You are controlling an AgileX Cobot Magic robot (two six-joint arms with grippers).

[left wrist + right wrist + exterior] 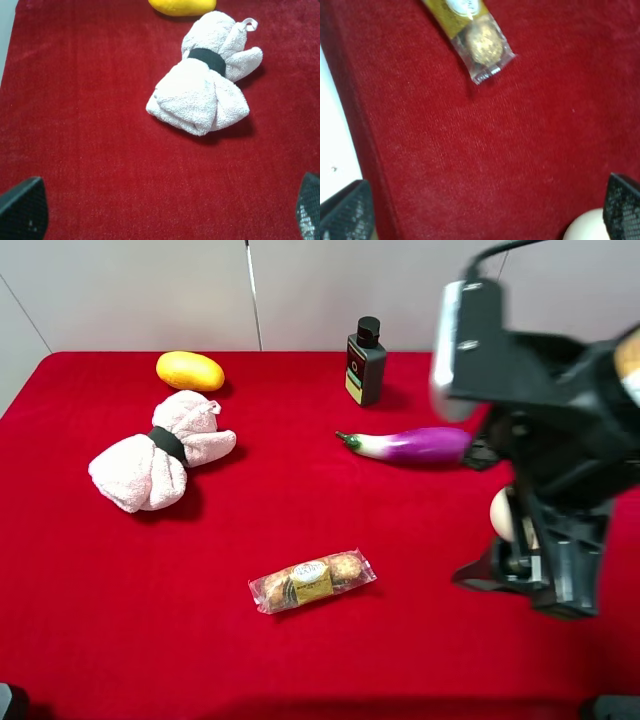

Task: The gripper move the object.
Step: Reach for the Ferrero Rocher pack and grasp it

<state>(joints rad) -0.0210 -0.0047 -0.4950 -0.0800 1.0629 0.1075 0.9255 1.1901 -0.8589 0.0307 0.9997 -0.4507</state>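
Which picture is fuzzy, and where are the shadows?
Right wrist view: the chocolate packet looks soft and smeared, and the white egg-shaped thing is washed out. Left wrist view: sharp, with a dark shadow beside the towel. High view: table things clear, the near black arm slightly blurred.

The whole red worktop [300, 670] is taken in from high at the front, the lens tilted down toward the back wall [130, 290]. The left wrist view is set much nearer, aimed down on the rolled towel [200, 95] and the yellow fruit [182, 6] — both also seen at the high view's left. The right wrist view is set even nearer, over one end of the packet [480, 42], a pale ball [587, 227] and the worktop's edge; the first two are shared with the high view.
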